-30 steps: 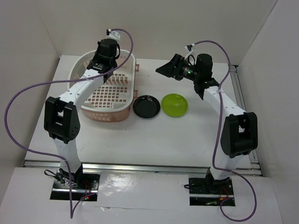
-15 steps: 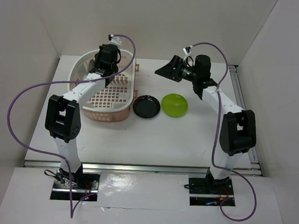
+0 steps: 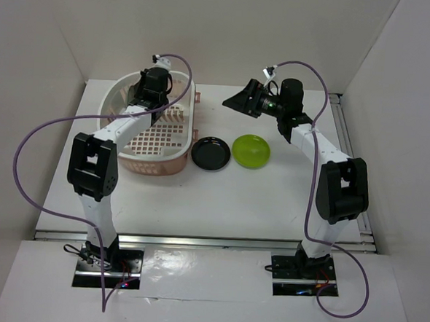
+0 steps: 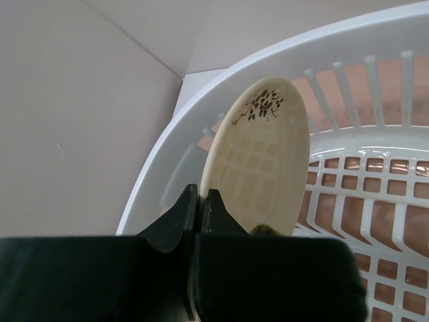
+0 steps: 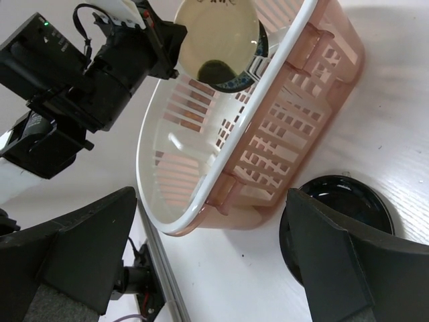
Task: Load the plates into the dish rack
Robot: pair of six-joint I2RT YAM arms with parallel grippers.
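Note:
The pale pink dish rack (image 3: pixel 156 163) stands at the back left. My left gripper (image 4: pixel 200 198) is shut on the rim of the cream-beige plate (image 4: pixel 258 154), holding it on edge inside the rack's far left end; from above it is at the rack's back (image 3: pixel 147 98). In the right wrist view the cream plate (image 5: pixel 216 33) stands in front of the teal-blue plate (image 5: pixel 261 41), which is in the rack (image 5: pixel 295 121). The black plate (image 3: pixel 210 153) and lime green plate (image 3: pixel 251 150) lie flat on the table right of the rack. My right gripper (image 3: pixel 233 100) hovers open and empty above them.
White walls enclose the table on the left, back and right. A metal rail (image 3: pixel 348 133) runs along the right edge. The left arm's purple cable (image 3: pixel 26 142) loops out over the left side. The black plate (image 5: pixel 342 215) lies close against the rack's side.
My left gripper has shifted slightly deeper into the rack with the cream plate. My right gripper held almost still.

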